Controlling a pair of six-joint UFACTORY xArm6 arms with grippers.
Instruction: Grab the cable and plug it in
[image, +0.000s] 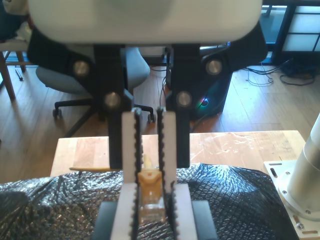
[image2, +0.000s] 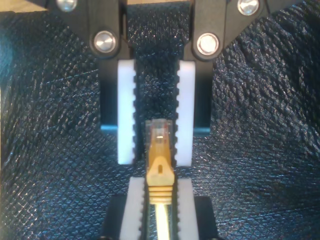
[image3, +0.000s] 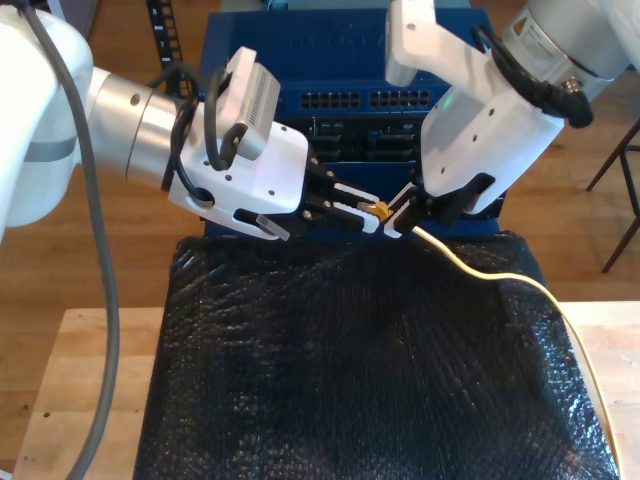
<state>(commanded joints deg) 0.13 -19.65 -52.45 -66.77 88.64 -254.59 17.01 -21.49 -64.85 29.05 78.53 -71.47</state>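
Note:
The cable (image3: 500, 276) is pale yellow and runs over the black mat from the exterior view's right up to its plug (image3: 380, 210). My first gripper (image: 150, 175), the arm on the exterior view's right (image3: 402, 222), is shut on the plug's yellow boot (image2: 160, 175). The clear plug tip (image2: 160, 131) points out of it and lies between the fingers of my second gripper (image2: 156, 155), which comes in from the exterior view's left (image3: 365, 212). Those fingers stand open, with a small gap on each side of the tip. Both grippers hover well above the mat.
A blue network switch (image3: 400, 100) with rows of ports stands behind the grippers. The black quilted mat (image3: 350, 380) covers a wooden table (image3: 80, 400). In the first wrist view an arm base (image: 300, 190) stands on the table, and an office chair (image: 90, 80) is beyond it.

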